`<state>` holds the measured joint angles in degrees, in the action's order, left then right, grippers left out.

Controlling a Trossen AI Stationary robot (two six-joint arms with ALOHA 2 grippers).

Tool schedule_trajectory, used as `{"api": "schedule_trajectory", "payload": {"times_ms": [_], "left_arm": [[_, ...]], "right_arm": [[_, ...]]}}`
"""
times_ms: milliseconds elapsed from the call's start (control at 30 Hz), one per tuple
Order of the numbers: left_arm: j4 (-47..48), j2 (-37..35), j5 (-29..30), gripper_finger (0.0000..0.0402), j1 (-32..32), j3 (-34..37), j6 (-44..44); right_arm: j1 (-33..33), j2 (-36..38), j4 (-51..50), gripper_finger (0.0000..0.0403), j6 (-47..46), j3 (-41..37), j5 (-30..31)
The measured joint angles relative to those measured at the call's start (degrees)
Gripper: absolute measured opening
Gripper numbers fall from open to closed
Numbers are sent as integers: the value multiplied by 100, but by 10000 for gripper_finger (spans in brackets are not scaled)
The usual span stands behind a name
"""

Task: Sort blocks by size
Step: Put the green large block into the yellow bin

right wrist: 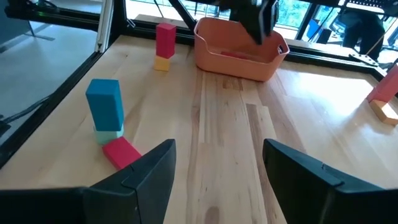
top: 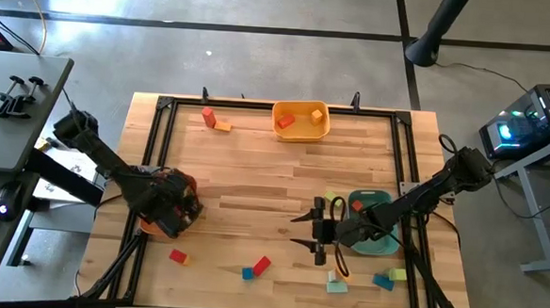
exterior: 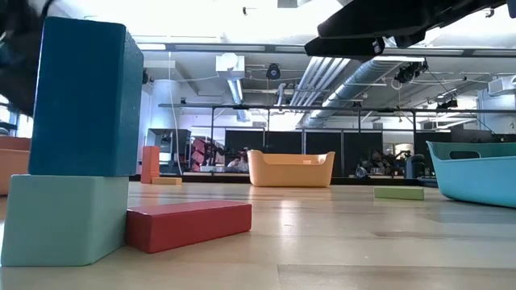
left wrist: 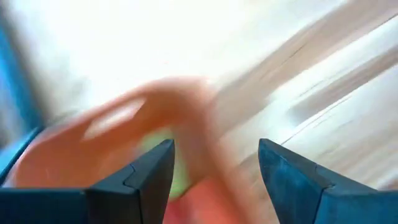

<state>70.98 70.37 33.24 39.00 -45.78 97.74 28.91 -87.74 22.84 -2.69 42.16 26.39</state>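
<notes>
Left gripper (top: 170,210) over orange tray (top: 153,225) at left, jaws parted, empty, right gripper (top: 314,230) wide, empty, mid-table

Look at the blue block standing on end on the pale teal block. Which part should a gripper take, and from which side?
Best take the blue block by its upper half, across two opposite upright faces, coming down from above. It stands tall with its top clear, while the red bar lies beside the pale teal block at its foot.
</notes>
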Motion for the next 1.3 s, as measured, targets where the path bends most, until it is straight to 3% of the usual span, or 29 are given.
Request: {"api": "schedule_trajectory", "payload": {"times_ms": [133,200,267,433,533,633,700,767,900,1067,1300], "left_arm": [[-1383,0,1914,217,217,-120,-1140],[-2594,28,2704,216,286,-96,-2338],[-3818,138,3103,216,284,-72,-3791],[-6633,566,2934,216,97,26,-6876],[-7709,947,2575,216,-92,46,-7908],[-8461,1380,2224,216,-343,48,-8563],[-8891,1693,2058,216,-509,48,-8853],[-9376,1999,1911,216,-678,49,-9128],[-10391,2586,1750,216,-936,50,-9635],[-11483,3131,1612,216,-1061,48,-10138],[-11483,3210,1527,216,-1058,50,-10301]], "right_arm": [[86,1,-101,239,-297,-1,7],[232,29,-121,239,-426,-1,5],[430,106,-150,239,-483,11,80],[1125,388,-847,239,-448,433,1195],[1566,585,-1906,239,-849,959,1885],[1983,615,-3442,239,-1940,1680,2342],[2205,593,-4493,239,-3020,2121,2209],[2382,563,-5225,239,-4058,2436,1625],[2764,527,-5800,239,-5929,2552,536],[3325,381,-5870,239,-8184,2558,369],[3842,-378,-5631,239,-9931,2558,351]]}}
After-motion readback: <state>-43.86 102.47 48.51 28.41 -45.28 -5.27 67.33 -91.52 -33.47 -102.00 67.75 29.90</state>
